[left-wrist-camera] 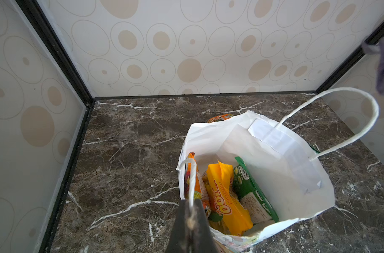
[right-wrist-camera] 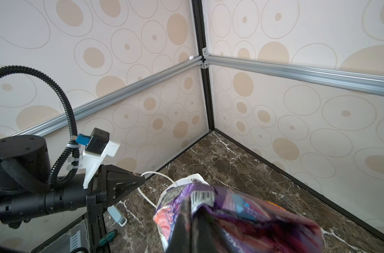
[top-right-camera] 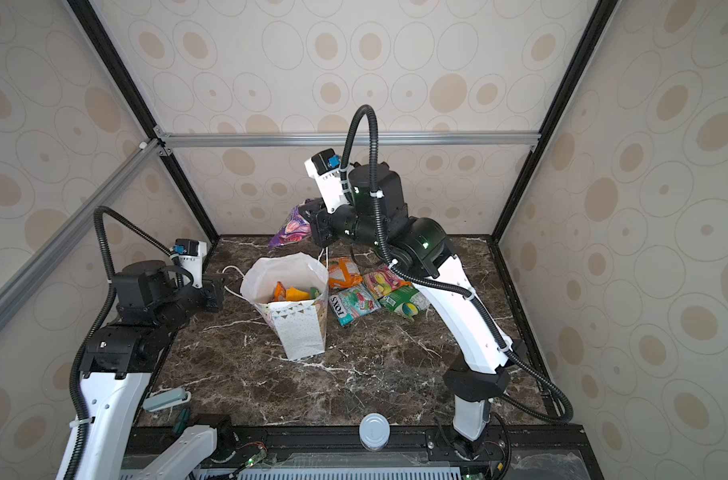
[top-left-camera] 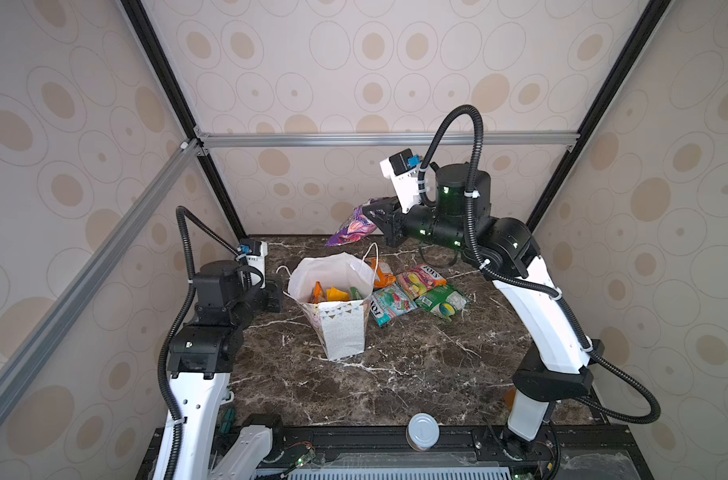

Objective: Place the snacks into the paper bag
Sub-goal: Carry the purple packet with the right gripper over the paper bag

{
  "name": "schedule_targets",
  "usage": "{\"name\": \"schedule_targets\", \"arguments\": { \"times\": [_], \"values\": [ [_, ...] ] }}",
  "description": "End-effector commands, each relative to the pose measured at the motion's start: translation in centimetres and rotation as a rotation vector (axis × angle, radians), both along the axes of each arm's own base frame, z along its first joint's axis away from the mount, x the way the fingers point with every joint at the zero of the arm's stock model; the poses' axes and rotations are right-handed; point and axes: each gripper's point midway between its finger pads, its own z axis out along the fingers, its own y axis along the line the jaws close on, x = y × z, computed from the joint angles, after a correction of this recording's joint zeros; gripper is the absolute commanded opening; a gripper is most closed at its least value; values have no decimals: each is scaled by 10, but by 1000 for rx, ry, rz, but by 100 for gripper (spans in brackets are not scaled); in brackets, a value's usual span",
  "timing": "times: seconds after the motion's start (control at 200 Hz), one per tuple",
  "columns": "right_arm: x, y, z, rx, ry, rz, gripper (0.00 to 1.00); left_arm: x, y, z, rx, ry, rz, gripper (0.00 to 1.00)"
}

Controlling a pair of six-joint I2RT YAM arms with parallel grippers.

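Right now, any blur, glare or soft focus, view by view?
Right wrist: purple packet close to the lens, blurred. Left wrist: paper bag interior bright white, yellow cocoaland packet print sharp. Both top views: evenly lit, teal FOX'S packet lettering legible.

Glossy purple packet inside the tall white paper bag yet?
No, the right pincer holds the glossy purple packet aloft, outside the tall white paper bag.

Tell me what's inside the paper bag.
Inside the paper bag stand three packets: an orange packet, a yellow packet and a green packet. Their lower ends and the bag's bottom are covered.
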Motion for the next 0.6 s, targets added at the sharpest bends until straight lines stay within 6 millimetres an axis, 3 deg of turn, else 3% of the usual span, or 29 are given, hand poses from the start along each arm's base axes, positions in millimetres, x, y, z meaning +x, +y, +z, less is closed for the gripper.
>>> {"name": "schedule_targets", "arguments": {
  "times": [0.0, 0.595],
  "values": [
    [-12, 1, 24, 41, -75, 40, 0, -3, 1, 20, 27, -70, -4, 0],
    [-1, 34, -13, -7, 1, 92, 0, -4, 2, 17, 30, -67, -1, 0]
  ]
}}
